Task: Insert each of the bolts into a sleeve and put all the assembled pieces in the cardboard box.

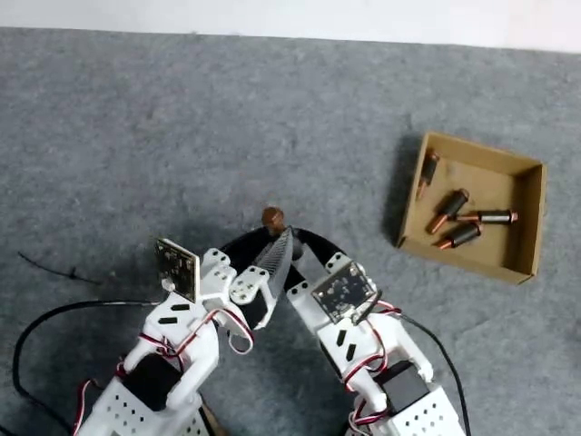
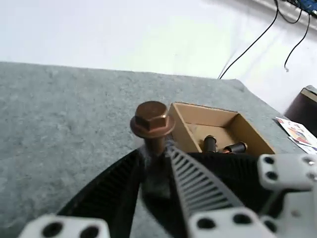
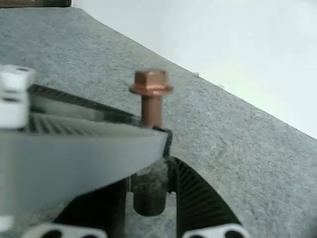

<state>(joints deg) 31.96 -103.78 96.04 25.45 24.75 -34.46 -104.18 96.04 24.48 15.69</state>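
Note:
A copper bolt (image 1: 272, 217) stands head up between the two arms at the table's middle. My left gripper (image 2: 154, 148) is slightly open around the bolt (image 2: 152, 121) just under its hex head. The shank runs down into a dark sleeve (image 2: 156, 184). My right gripper (image 3: 148, 171) is shut on that sleeve (image 3: 148, 196), with the bolt (image 3: 151, 89) rising above it. In the high view the left gripper (image 1: 277, 247) and right gripper (image 1: 295, 243) cross under the bolt head. The cardboard box (image 1: 410, 193) lies to the right and holds several assembled pieces (image 1: 448, 210).
Grey felt covers the table. The box (image 2: 198, 110) sits beyond the grippers in the left wrist view, with pieces (image 2: 233, 147) inside. A thin black wire (image 1: 54, 270) lies at the left. Arm cables (image 1: 54, 318) trail near the front edge.

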